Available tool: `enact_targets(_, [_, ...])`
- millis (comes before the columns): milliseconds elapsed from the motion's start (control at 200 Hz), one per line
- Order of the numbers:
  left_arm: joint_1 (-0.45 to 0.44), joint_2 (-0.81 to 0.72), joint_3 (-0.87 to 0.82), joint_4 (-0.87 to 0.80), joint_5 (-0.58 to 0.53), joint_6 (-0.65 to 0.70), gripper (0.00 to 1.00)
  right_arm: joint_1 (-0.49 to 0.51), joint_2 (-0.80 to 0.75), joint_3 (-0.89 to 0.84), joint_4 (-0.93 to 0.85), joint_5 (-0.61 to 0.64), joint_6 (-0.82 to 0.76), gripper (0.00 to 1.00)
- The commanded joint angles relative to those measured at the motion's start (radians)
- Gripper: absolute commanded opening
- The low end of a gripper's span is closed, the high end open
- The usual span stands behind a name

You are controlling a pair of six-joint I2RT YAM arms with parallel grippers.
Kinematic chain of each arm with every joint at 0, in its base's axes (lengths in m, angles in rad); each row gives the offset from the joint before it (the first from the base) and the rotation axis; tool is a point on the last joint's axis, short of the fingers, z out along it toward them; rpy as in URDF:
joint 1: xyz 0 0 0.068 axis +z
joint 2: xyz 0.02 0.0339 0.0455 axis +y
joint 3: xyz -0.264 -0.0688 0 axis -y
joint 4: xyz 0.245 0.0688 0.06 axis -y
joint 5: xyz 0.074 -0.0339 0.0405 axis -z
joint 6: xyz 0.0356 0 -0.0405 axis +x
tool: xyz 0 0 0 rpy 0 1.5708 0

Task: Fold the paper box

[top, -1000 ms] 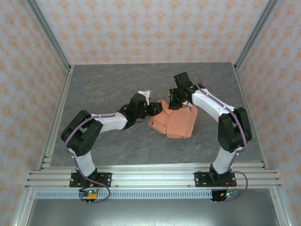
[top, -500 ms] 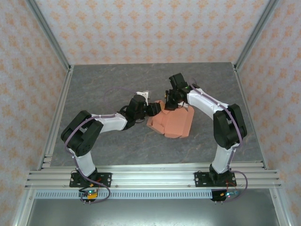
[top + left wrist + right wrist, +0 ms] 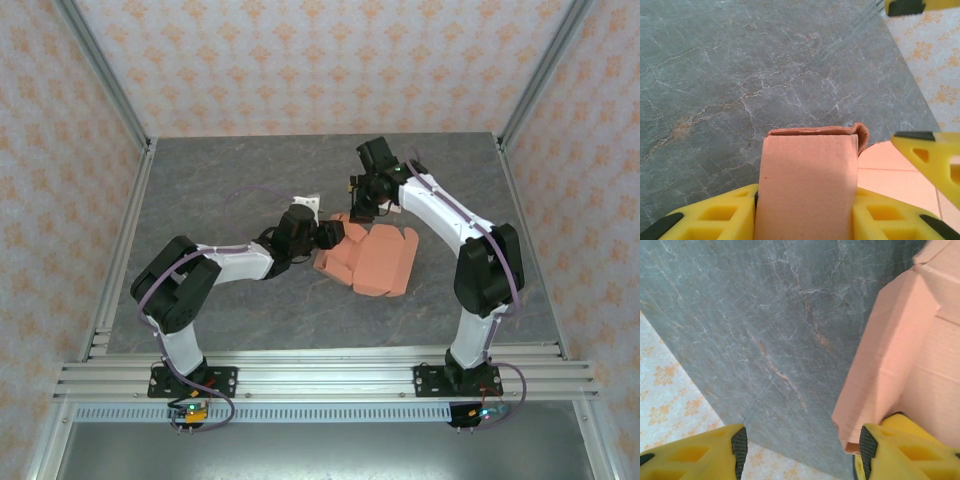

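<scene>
Salmon card, the paper box [image 3: 372, 262] lies partly folded on the table [image 3: 220, 185]. The left gripper [image 3: 329, 235] clamps its 9 o'clock flap, and the right gripper [image 3: 361, 206] hangs spread at its 11 o'clock edge.

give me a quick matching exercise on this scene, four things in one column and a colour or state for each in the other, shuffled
Things:
1. left gripper
2. right gripper
3. paper box
4. table

Colour or state:
a. grey, marbled
b. jaws apart, nothing between them
c. salmon-orange
d. closed on a card flap

Pairs: 1-d, 2-b, 3-c, 4-a
</scene>
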Motion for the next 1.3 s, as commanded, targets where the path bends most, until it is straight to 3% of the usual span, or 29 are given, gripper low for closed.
enact_targets(0, [-0.003,-0.029,0.002,0.047,-0.033,-0.001,0.41,0.016,0.006,0.012,-0.083,0.043,0.009,0.63])
enact_targets(215, [-0.003,-0.026,-0.011,0.076,-0.028,-0.009,0.40,0.027,0.035,-0.029,-0.050,0.016,0.066,0.64])
enact_targets(370, [-0.003,-0.019,-0.022,0.112,-0.016,-0.017,0.40,0.027,0.043,-0.111,0.077,0.046,0.136,0.64])
enact_targets(581, [-0.004,0.002,-0.018,0.137,0.011,-0.027,0.40,0.021,0.107,-0.077,0.164,0.064,0.111,0.62])
enact_targets(651, [-0.004,0.007,-0.016,0.143,0.016,-0.031,0.40,0.019,0.126,-0.072,0.185,0.057,0.113,0.56])
enact_targets(716, [-0.004,0.010,-0.015,0.147,0.018,-0.034,0.40,0.018,0.134,-0.069,0.192,0.064,0.109,0.37])
enact_targets(771, [-0.003,0.012,-0.015,0.154,0.022,-0.037,0.41,0.017,0.137,-0.069,0.189,0.070,0.108,0.27])
enact_targets(896, [-0.003,0.012,-0.016,0.184,0.050,-0.044,0.45,0.010,0.144,-0.078,0.193,0.064,0.108,0.18])
enact_targets(1046, [0.001,-0.034,-0.030,0.222,0.093,-0.060,0.66,-0.008,0.147,-0.068,0.174,0.051,0.035,0.07])
enact_targets(1206, [0.016,-0.136,-0.057,0.216,0.118,-0.078,0.72,-0.035,0.136,-0.067,0.204,0.058,-0.199,0.00])
enact_targets(1296, [0.039,-0.197,-0.077,0.143,0.089,-0.087,0.72,-0.050,0.155,-0.010,0.112,0.065,-0.399,0.00])
